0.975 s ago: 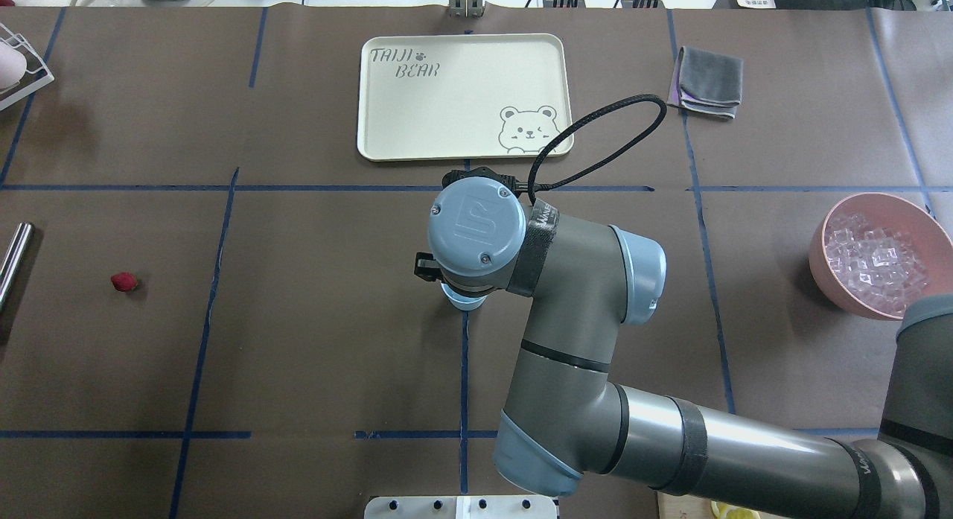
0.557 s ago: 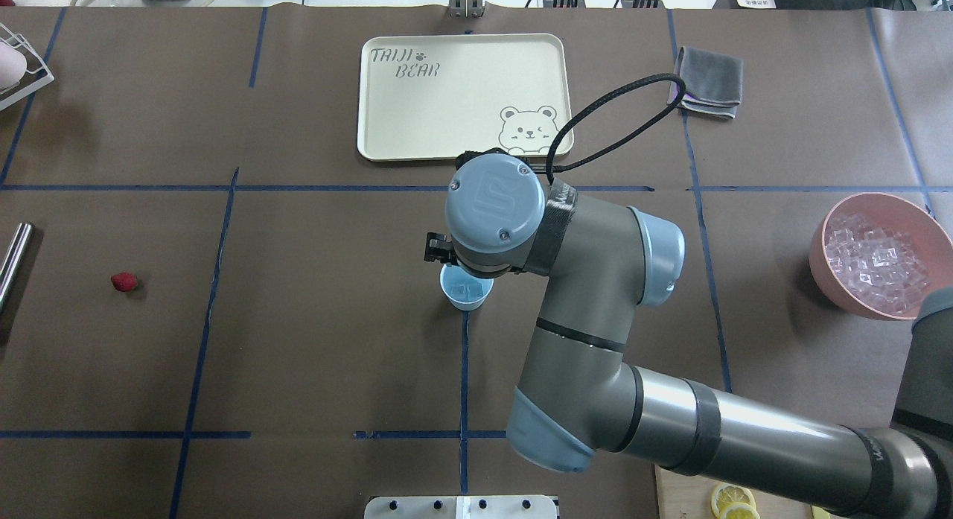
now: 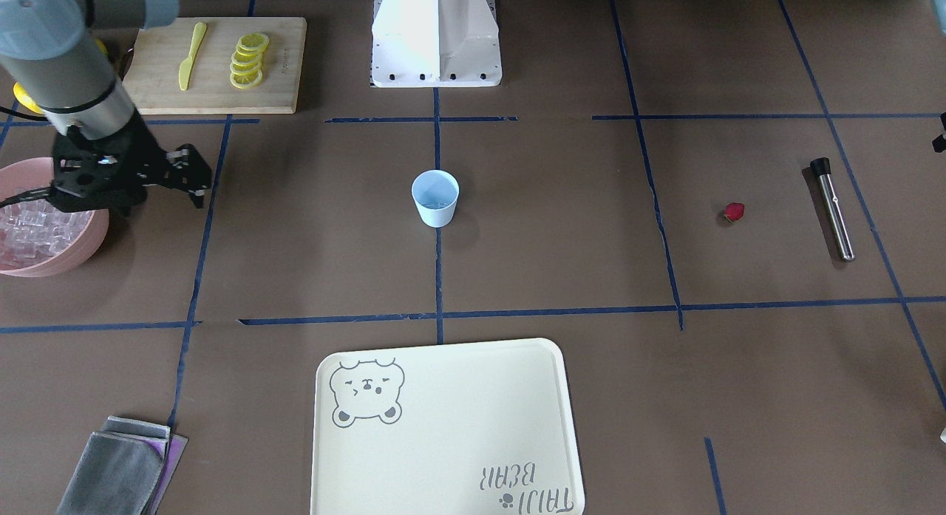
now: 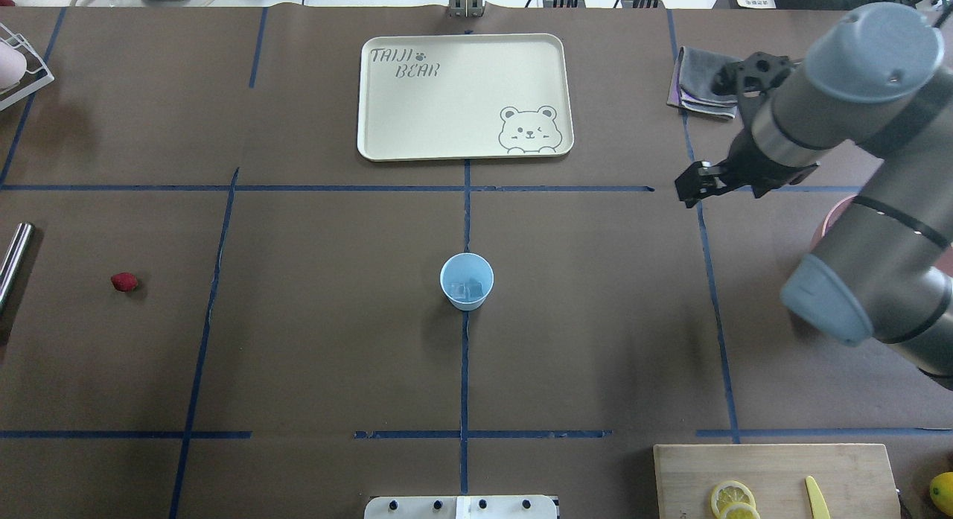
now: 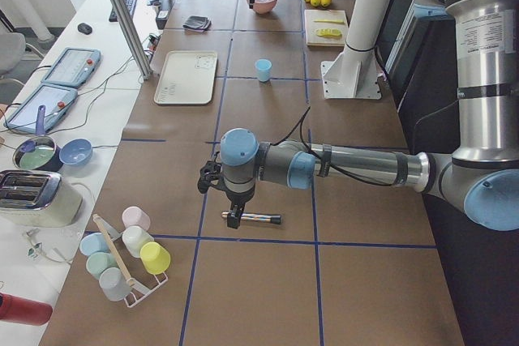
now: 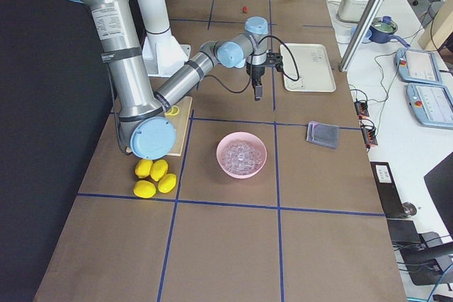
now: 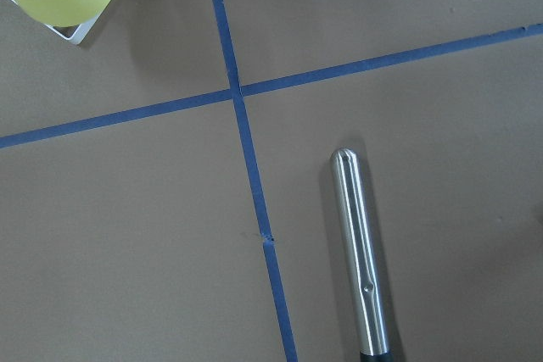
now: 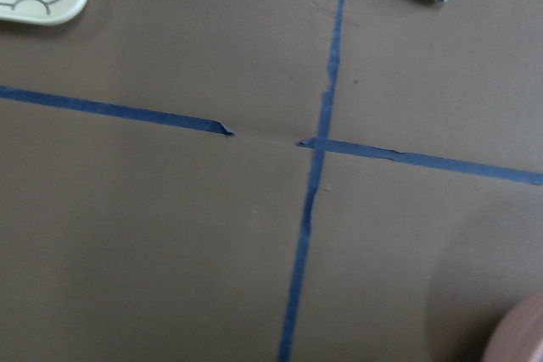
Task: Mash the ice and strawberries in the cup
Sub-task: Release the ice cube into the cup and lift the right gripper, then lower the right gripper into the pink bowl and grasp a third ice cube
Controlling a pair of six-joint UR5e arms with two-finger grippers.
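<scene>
The light blue cup [image 4: 467,281] stands upright at the table's middle, with a few clear ice cubes [image 4: 467,288] in it. It also shows in the front view [image 3: 434,197]. The small red strawberry [image 4: 124,282] lies alone on the table far to the left. My right gripper [image 3: 196,176] is open and empty, hovering beside the pink bowl [image 3: 44,260] full of ice cubes [image 3: 29,230], well clear of the cup. My left gripper [image 5: 233,218] hangs over a metal muddler [image 5: 253,218]; it is open.
A cream bear tray [image 4: 465,94] lies beyond the cup, a folded grey cloth [image 4: 707,80] at the far right. A wooden board [image 3: 214,57] holds lemon slices and a yellow knife. Whole lemons [image 6: 152,178] lie beside it. A rack of cups [image 5: 122,253] stands at the left end.
My right arm has swung away from above the cup, to the right and towards the pink bowl. The cup now stands uncovered with ice in it.
</scene>
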